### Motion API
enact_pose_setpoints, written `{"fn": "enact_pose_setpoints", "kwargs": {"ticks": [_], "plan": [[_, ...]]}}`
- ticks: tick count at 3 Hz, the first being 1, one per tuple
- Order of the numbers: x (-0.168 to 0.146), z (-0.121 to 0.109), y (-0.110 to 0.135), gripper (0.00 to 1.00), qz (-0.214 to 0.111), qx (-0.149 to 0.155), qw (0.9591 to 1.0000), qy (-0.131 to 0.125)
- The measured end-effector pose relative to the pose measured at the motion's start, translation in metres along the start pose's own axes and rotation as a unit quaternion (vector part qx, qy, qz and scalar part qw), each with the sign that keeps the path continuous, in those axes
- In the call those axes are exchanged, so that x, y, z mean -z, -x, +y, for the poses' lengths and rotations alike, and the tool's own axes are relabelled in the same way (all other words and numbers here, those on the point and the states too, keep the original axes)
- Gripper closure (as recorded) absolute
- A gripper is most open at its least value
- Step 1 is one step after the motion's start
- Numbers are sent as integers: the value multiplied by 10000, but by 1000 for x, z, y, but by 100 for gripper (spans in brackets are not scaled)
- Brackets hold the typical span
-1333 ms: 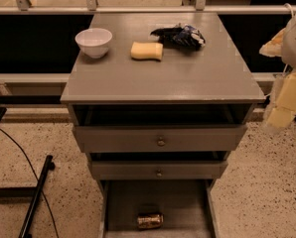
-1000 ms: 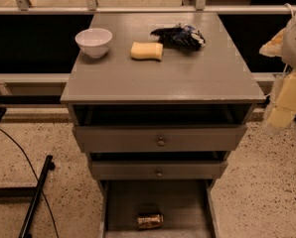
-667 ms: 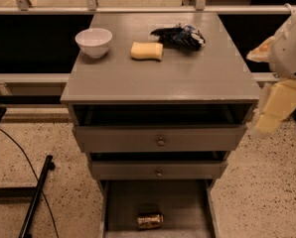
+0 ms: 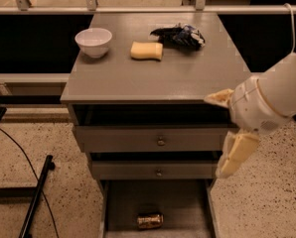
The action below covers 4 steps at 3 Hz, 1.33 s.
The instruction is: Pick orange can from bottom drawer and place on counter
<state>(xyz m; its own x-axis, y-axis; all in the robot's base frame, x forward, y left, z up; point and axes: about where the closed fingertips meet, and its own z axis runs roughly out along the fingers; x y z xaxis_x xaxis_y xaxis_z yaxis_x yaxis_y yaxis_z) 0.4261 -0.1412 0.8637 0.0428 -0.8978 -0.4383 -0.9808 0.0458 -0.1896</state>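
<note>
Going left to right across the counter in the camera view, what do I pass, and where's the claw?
White bowl, yellow sponge, dark foil bag; then the claw, hanging off the counter's right front corner.

The arm (image 4: 287,78) enters from the right edge of the view as a thick, rounded white segment slanting down and to the left. A thin pale cable (image 4: 292,29) rises from its upper side. The arm ends in a bulbous white wrist (image 4: 257,105) ringed by thin dark seams. The hand (image 4: 215,137) sits at the right of the view, about mid-height. Its two cream fingers (image 4: 237,155) are spread wide apart, one pointing left and the other hanging downward.
</note>
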Motion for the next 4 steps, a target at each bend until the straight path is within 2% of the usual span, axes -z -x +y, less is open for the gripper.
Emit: {"fn": "enact_pose_setpoints", "kwargs": {"ticks": [1,2,3,4], "plan": [[1,3,11,0,-265,213,9994,6],[-10,2,5,0,-221,160,9996,47],[-55,12,-17,0,-265,375,9989,115],[-100,10,-38,0,111,1019,9946,-152]]}}
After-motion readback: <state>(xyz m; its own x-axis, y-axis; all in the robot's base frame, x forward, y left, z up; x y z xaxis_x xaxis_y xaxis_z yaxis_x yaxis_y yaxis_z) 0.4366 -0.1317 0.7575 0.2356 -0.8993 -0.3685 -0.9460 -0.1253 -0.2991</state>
